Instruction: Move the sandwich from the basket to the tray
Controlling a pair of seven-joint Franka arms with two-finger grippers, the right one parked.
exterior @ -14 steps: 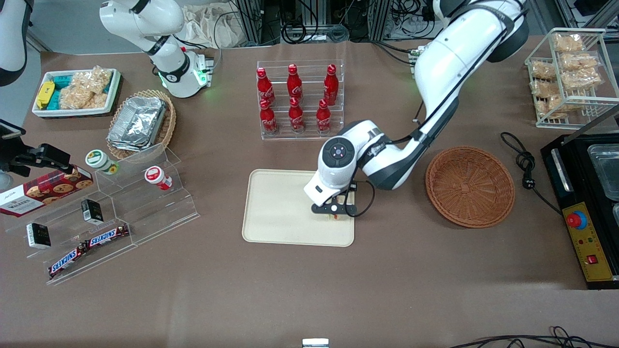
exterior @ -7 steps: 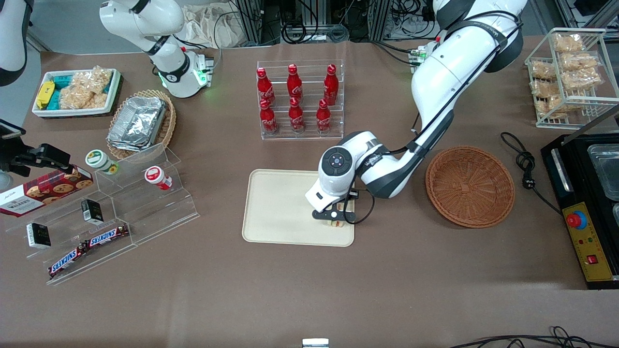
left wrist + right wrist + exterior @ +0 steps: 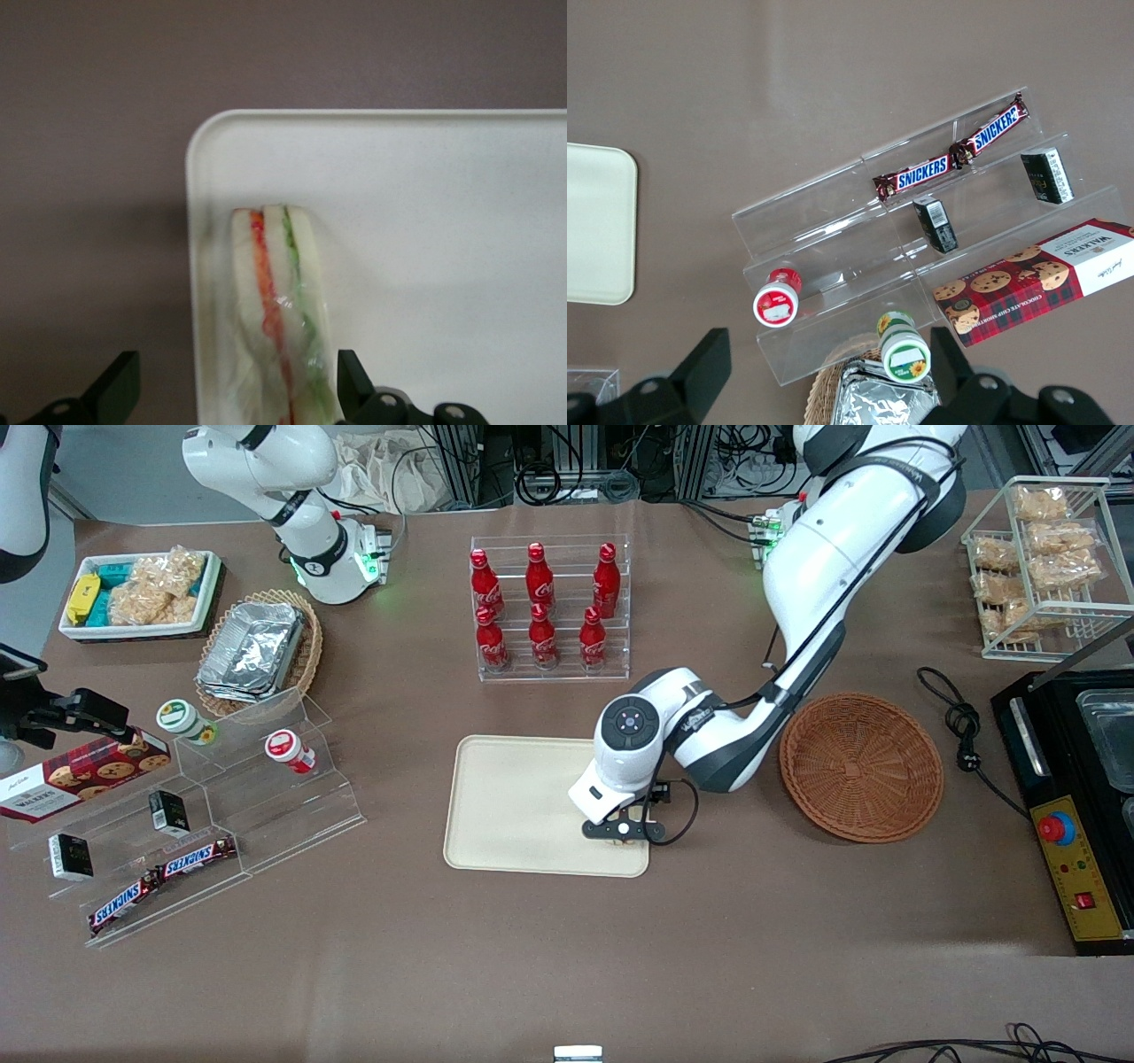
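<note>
Releasing and pulling clear looks like the step in hand, judged from how things lie. Nearest the front camera, the gripper hangs low over the edge of the tray that sits toward the working arm's end of the surface. The wrist view shows its jaws apart, 1 dark fingertip out over the bare brown surface and the other over the tray, with the sandwich standing on edge between them. I see a gap on the outer side; on the tray side the wrap runs close to the finger, and contact there cannot be ruled out.

The sandwich rests inside the tray, right along its low rim and near the rounded corner, so it has little margin. A good finish, I think, is a straight lift with the jaws kept wide, no sideways drift, since a nudge toward the rim could tip the wedge over the edge. The clear wrap may cling to a pad, so a slow rise seems wise.

Farther from the camera and toward the working arm's end, the basket lies bare. Farthest back stands the rack of 6 red bottles.
</note>
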